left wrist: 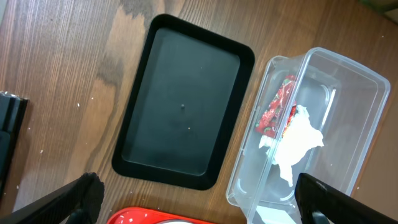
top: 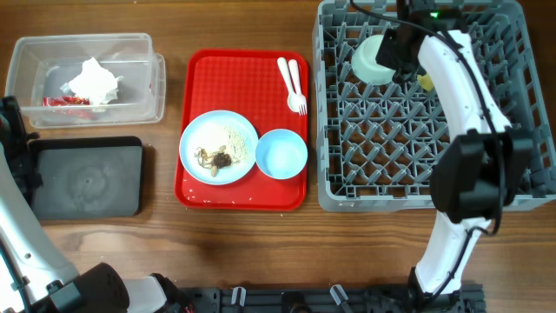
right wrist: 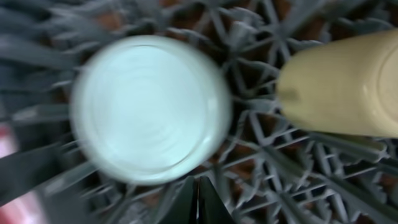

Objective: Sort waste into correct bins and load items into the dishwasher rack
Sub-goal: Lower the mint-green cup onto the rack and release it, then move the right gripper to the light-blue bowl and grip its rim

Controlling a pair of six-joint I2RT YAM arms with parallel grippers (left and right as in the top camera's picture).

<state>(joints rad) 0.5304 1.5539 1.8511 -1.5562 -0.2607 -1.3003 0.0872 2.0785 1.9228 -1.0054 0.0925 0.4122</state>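
The grey dishwasher rack (top: 417, 156) holds a pale green bowl (top: 373, 59) (right wrist: 149, 109), bottom up, and a yellow cup (top: 425, 82) (right wrist: 342, 84) beside it. My right gripper (top: 401, 54) (right wrist: 198, 183) hovers just by the bowl, shut and holding nothing. A pale blue plate (top: 219, 146) carries brown food scraps (top: 215, 158) and crumbs. A blue bowl (top: 281, 153), a white fork (top: 298, 87) and a spoon (top: 284, 74) lie on the red tray. The clear tub (top: 87, 78) (left wrist: 311, 130) holds the napkin (top: 94, 81) (left wrist: 292, 146) and the red wrapper (top: 62, 101) (left wrist: 277, 112). My left gripper (left wrist: 199, 202) is open above the table.
The black tray (top: 87, 178) (left wrist: 183, 102) lies bare in front of the tub. The red serving tray (top: 243, 130) sits between the bins and the rack. My left arm (top: 16, 139) rises along the table's left edge.
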